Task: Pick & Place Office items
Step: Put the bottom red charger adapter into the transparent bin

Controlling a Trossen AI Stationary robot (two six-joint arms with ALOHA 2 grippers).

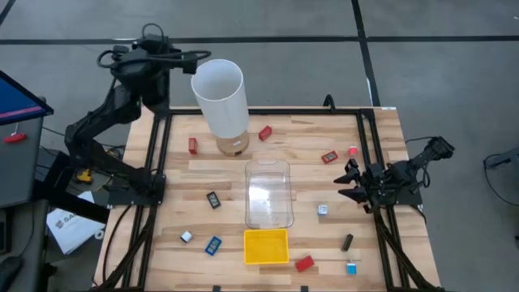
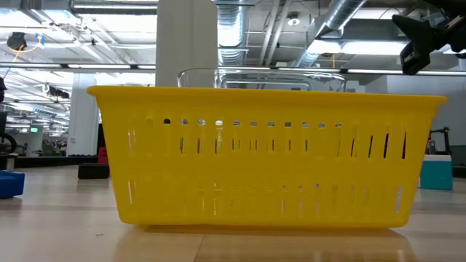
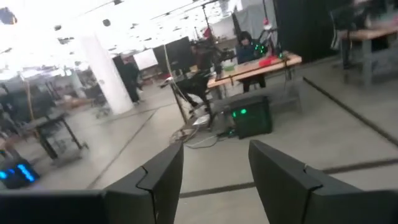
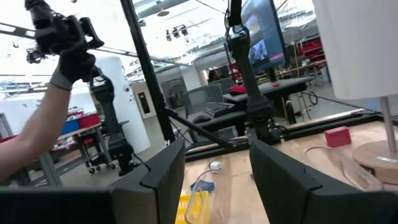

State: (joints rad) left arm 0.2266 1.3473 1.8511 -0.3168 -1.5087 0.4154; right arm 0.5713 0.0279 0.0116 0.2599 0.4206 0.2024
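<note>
**Presently: both arms clear of the items, nothing held**

Left gripper (image 1: 197, 57) is raised at the far left corner, just beside the top of the white cylinder (image 1: 220, 96). Its wrist view shows the two fingers (image 3: 163, 177) parted with only floor and room between them; released, nothing grasped.

Right gripper (image 1: 351, 180) sits at the right edge of the table, pointing toward the middle. Its fingers (image 4: 166, 167) stand apart with nothing between them; released.

Office items lie scattered on the table (image 1: 308, 134), none in either container:
- red piece (image 1: 193, 145) left of the cylinder base
- red piece (image 1: 265, 133) right of the cylinder
- red piece (image 1: 329, 156) and pink piece (image 1: 353, 151) near the right gripper
- black piece (image 1: 213, 199) left of the clear bin (image 1: 268, 195)
- white piece (image 1: 323, 209) right of the bin
- white piece (image 1: 186, 237) and blue piece (image 1: 212, 245) left of the yellow tray (image 1: 266, 246)
- red piece (image 1: 304, 263) just right of the tray
- black piece (image 1: 347, 242) and blue piece (image 1: 351, 268) at the near right

Bin stands mid-table; tray sits just in front of it. Low view is filled by the tray's slotted wall, bin rim showing behind.

A person's gloved hand (image 4: 67, 62) is raised in the room beyond the table, seen in the right wrist view.
</note>
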